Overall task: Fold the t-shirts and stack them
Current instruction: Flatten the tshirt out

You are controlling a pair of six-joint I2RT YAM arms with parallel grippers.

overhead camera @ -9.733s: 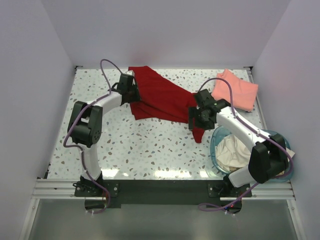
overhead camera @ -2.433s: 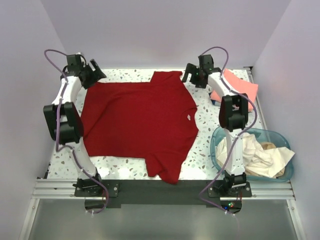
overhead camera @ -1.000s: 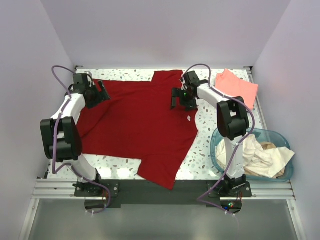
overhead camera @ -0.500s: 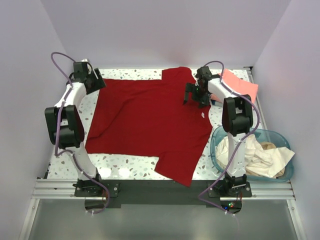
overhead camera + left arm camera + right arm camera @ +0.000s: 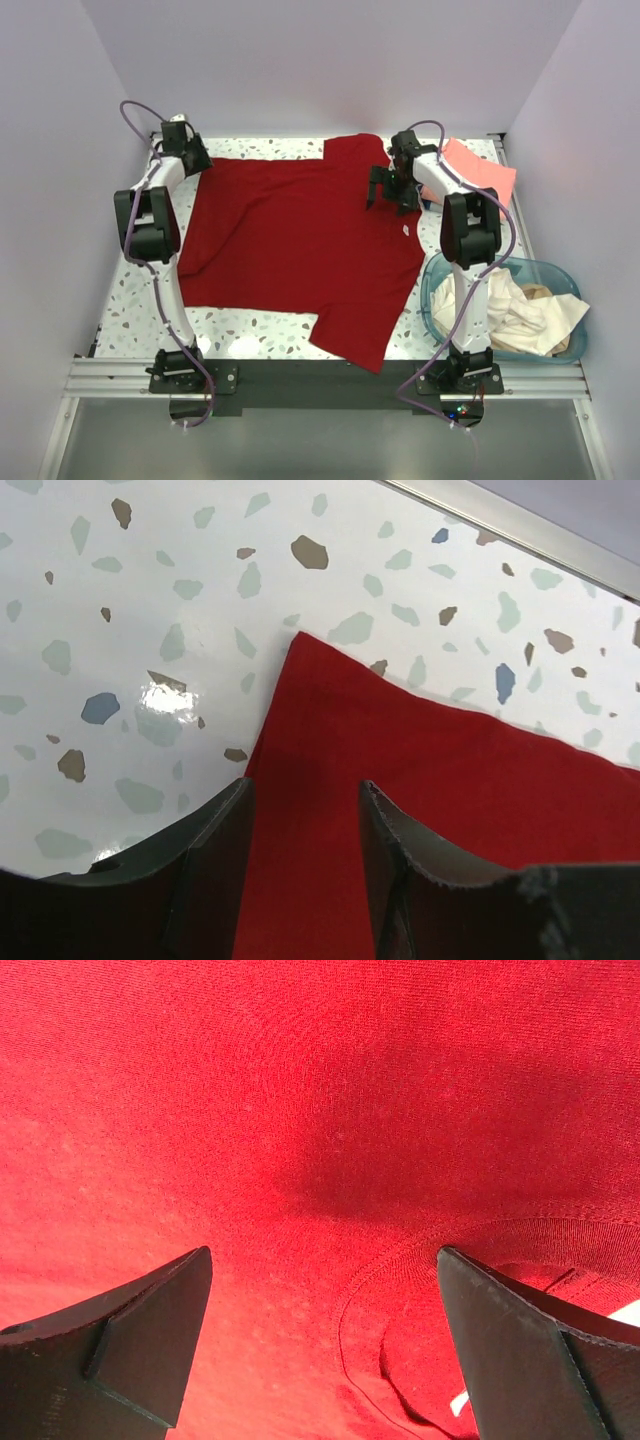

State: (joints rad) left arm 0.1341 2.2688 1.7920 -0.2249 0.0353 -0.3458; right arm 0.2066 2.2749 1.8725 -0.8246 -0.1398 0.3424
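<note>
Dark red t-shirt (image 5: 300, 250) lies flat on the surface (image 5: 250, 325), long axis left to right, collar rightward. Its far-left corner sits just ahead of my left tool (image 5: 305, 800), the fingers parted and nothing pinched. My right tool (image 5: 388, 190) hangs spread wide by the collar.

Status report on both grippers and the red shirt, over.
Left gripper part open, astride dark red t-shirt far-left corner. Right gripper wide open over the collar. Shirt spread flat, unfolded; near sleeve overhangs table edge. Nothing blocking.
</note>
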